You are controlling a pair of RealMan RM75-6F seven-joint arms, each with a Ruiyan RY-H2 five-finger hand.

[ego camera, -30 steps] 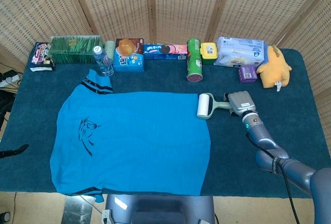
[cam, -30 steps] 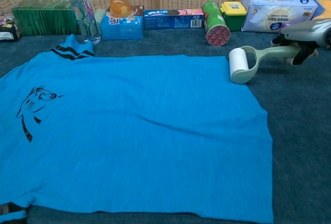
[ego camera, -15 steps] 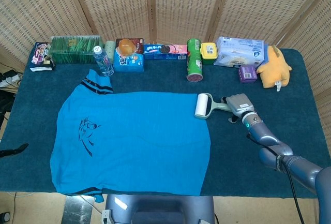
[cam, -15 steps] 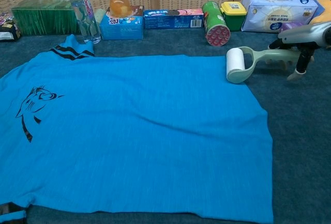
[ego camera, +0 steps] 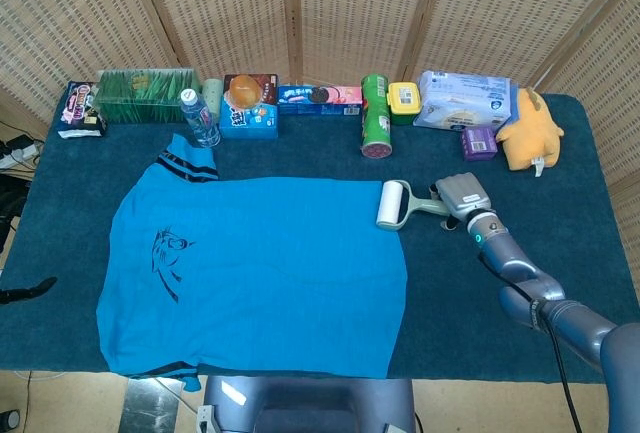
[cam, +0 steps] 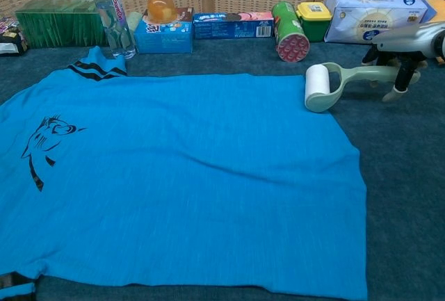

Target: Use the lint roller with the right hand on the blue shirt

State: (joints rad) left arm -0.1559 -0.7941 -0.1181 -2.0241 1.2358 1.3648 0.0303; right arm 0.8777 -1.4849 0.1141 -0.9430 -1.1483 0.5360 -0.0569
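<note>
On table (ego camera: pixel 600 203): one blue shirt (ego camera: pixel 260 273), one lint roller (ego camera: pixel 393 203)

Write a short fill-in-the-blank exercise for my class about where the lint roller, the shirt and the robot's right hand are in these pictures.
1. The lint roller lies at the ____ edge of the blue shirt as the chest view shows it.
2. The right hand is at the roller's ____ end.
3. The print on the shirt is ____ in colour.
4. The green can behind the roller lies on its ____.

Missing words: right; handle; black; side
</note>
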